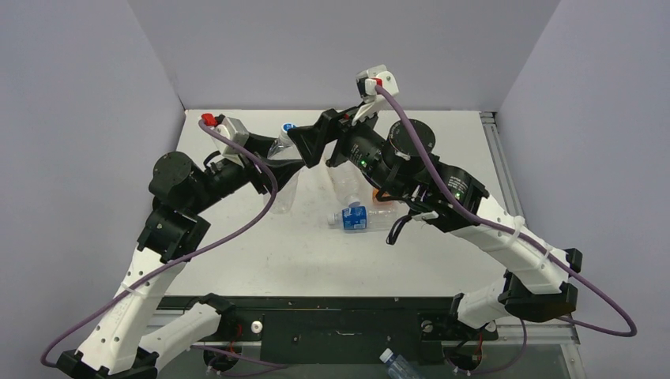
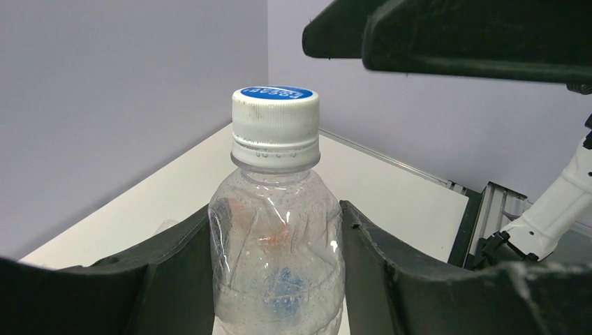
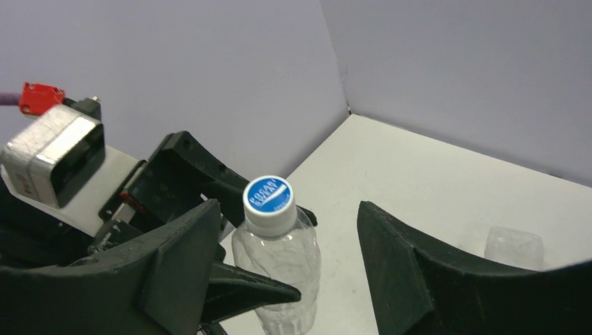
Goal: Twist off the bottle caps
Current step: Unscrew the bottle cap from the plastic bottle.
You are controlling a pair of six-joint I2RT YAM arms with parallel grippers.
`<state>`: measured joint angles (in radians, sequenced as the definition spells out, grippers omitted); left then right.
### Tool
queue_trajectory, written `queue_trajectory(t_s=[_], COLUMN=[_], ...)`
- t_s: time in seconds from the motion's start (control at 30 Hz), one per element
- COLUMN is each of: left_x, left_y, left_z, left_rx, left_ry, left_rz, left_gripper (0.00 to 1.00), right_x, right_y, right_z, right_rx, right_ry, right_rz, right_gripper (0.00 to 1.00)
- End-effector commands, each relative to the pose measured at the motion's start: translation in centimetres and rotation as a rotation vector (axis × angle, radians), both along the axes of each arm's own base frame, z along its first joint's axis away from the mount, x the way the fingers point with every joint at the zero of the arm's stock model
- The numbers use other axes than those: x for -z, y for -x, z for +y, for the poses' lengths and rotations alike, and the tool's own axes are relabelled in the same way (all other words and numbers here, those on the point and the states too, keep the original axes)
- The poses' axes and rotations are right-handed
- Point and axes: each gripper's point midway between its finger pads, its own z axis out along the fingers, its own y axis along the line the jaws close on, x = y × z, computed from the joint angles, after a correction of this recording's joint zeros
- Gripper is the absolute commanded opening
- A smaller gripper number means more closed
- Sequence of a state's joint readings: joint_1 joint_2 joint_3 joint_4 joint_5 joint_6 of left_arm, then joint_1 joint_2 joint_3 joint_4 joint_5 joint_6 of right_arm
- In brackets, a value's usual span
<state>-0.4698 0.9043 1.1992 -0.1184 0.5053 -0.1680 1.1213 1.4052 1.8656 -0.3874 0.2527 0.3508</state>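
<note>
A clear plastic bottle (image 2: 276,258) stands upright, and my left gripper (image 2: 276,213) is shut on its body below the shoulder. The bottle cap (image 2: 276,115), white and ridged with a blue top, sits on its neck. From above, the cap (image 1: 288,126) shows at the table's back, just left of my right gripper (image 1: 304,146). In the right wrist view my right gripper (image 3: 287,207) is open. Its fingers (image 3: 174,258) stand either side of the cap (image 3: 269,204) with a gap on both sides, touching nothing. The left gripper's fingers (image 3: 244,289) clamp the bottle (image 3: 279,272) below.
A blue-labelled bottle (image 1: 359,217) lies on its side mid-table under the right arm, with another clear bottle (image 1: 348,185) behind it. A crumpled clear bottle (image 3: 513,246) lies on the table beyond the right finger. One more bottle (image 1: 395,365) lies below the table's front edge. Walls close in on three sides.
</note>
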Motion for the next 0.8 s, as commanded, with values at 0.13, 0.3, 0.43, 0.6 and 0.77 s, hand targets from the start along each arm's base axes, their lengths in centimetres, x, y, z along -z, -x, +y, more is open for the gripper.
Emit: queue_trajectory(t_s=[0.13, 0.3, 0.43, 0.6, 0.77], left_x=[-0.8, -1.2, -1.4, -1.6, -1.7], left_y=[0.1, 0.5, 0.7, 0.8, 1.1], left_z=[0.2, 0.1, 0.0, 0.0, -0.2], left_rx=[-0.012, 0.006, 0.015, 0.022, 0.041], left_ry=[0.021, 0.033, 0.041, 0.046, 0.049], left_rz=[-0.025, -0.025, -0.028, -0.030, -0.029], left_gripper=[0.00, 0.00, 0.00, 0.00, 0.00], right_x=[-1.9, -1.5, -1.0, -0.9, -1.0], right_y=[0.5, 0.1, -0.2, -0.6, -0.6], right_z=[3.0, 3.8, 4.2, 4.0, 4.0], right_rx=[-0.089, -0.085, -0.081, -0.077, -0.087], right_ry=[-0.025, -0.002, 0.009, 0.007, -0.016], right_rz=[-0.018, -0.005, 0.004, 0.010, 0.004], right_gripper=[0.65, 0.60, 0.54, 0.45, 0.32])
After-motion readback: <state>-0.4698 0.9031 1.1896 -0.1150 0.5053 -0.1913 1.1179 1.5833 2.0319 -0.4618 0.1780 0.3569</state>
